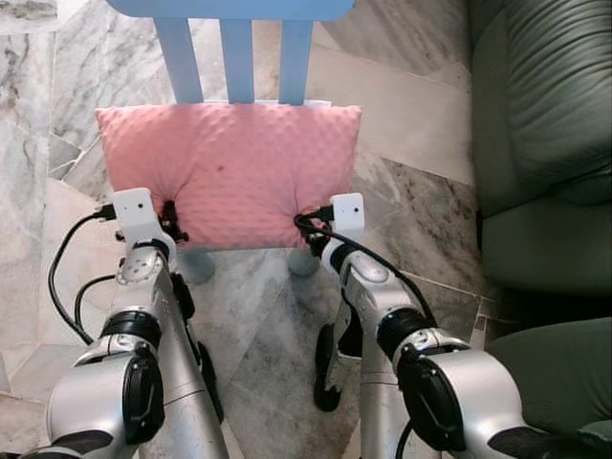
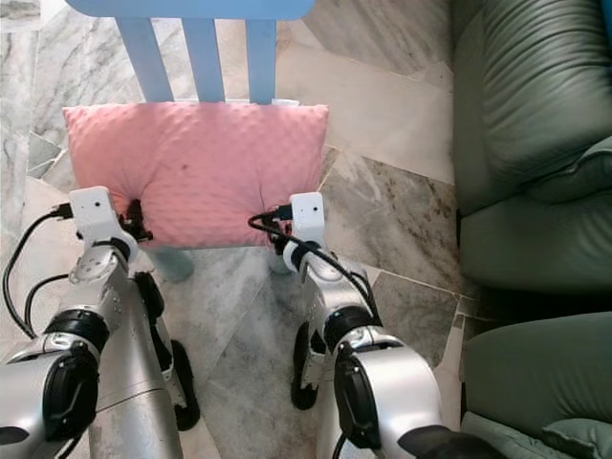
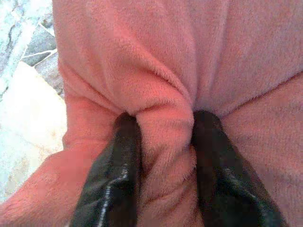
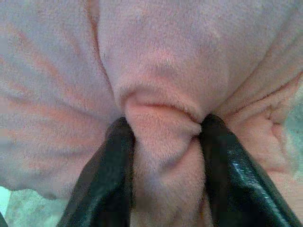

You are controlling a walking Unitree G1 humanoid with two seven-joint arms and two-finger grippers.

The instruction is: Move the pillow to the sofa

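Both end effectors, left end effector (image 1: 173,222) and right end effector (image 1: 308,226), have pinched folds of the pink pillow (image 1: 229,172) lying on the blue chair (image 1: 239,43), so lifting evenly and level should carry it cleanly toward the green sofa (image 1: 545,143).

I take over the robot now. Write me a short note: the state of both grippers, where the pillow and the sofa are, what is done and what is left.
Left gripper: shut on the pink pillow, pinching a fold near its near left corner.
Right gripper: shut on the pillow too, pinching a fold at the near right edge.
Pillow: lying on the seat of the blue chair, directly in front of the robot.
Sofa: dark green, to the robot's right, across a strip of marble floor.
Done: both grips are taken.
Left: lift the pillow off the chair, turn right, set it on the sofa, release.
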